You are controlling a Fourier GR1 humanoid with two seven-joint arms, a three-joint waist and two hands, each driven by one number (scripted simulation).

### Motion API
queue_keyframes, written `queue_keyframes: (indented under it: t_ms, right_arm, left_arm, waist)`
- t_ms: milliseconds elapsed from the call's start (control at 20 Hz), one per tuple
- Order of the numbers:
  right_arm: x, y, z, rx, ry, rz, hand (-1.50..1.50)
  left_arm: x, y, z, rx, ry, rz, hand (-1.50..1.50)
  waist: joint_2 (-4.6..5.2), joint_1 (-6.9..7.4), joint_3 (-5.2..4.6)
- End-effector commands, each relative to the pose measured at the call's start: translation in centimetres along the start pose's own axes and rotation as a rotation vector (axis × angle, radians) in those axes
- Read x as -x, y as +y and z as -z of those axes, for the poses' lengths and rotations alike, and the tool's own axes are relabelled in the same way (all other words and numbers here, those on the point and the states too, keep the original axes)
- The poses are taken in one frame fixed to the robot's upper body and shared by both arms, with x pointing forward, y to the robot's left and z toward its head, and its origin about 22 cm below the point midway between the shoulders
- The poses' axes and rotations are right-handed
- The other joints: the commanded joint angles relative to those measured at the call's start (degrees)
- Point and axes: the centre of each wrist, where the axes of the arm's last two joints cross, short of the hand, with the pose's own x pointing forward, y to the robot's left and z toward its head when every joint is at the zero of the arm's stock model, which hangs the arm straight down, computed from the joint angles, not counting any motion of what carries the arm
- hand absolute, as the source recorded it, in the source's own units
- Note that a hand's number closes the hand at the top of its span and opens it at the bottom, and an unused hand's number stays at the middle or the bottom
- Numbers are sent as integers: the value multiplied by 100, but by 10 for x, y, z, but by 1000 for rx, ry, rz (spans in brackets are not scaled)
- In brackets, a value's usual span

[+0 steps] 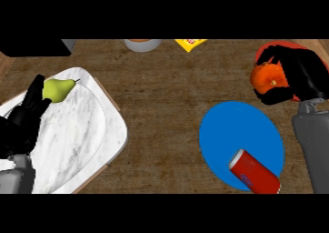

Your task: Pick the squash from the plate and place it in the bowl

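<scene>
With right hand (302, 75) around squash (269, 78)

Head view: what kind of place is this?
Likely a kitchen counter: a wood-grain top with a marble tray bearing a pear, and a blue plate. The right hand curls round an orange squash over a red bowl.

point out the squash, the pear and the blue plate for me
squash (268, 78), head view, on its orange skin left of the right hand's fingers
pear (57, 90), head view, on the middle of its green body
blue plate (234, 132), head view, on a bare part of its surface above the red can
</scene>
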Motion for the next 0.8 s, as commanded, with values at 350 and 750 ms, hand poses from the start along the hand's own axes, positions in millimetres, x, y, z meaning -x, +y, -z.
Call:
queue_keyframes:
  t_ms: [350,750]
  right_arm:
    - [47,-66,15,132,129,118,150]
    - [98,-35,53,105,167,214,150]
  left_arm:
    - [-6,-15,3,27,-4,2,0]
    - [-20,-5,3,23,-35,-19,0]
  waist:
    - [49,134,5]
    - [82,251,10]
